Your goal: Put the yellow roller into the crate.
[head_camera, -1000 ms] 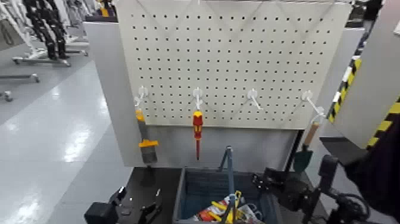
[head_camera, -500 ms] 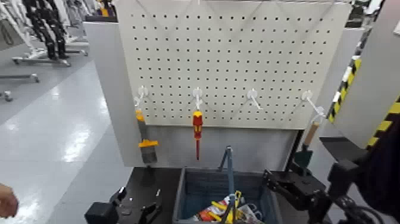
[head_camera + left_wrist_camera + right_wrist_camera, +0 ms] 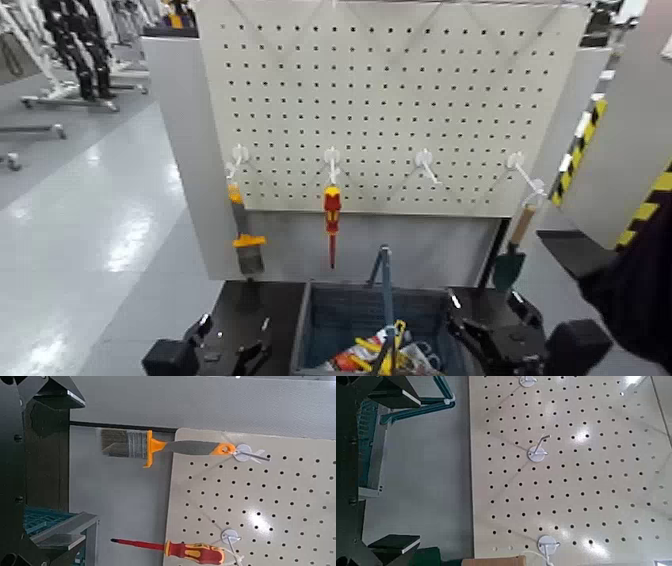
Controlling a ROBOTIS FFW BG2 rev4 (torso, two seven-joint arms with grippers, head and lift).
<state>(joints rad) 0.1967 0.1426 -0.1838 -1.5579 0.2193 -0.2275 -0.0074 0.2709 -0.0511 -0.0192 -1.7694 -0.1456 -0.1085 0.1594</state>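
Note:
The dark blue-grey crate stands below the pegboard, its upright handle in the middle. The yellow roller's bent handle lies inside it among other coloured items; its white sleeve is hard to make out. My right gripper is low beside the crate's right wall, open and empty. In the right wrist view the gripper has its fingers wide apart, with the crate behind. My left gripper is parked low left of the crate, open in the left wrist view.
A white pegboard holds an orange-handled brush, a red-and-yellow screwdriver and a wood-handled green trowel. The third hook is bare. Open floor lies to the left; a yellow-black striped post stands to the right.
My right arm has drawn back and risen slightly beside the crate's right side. A hand that showed at the left edge half a second ago is gone.

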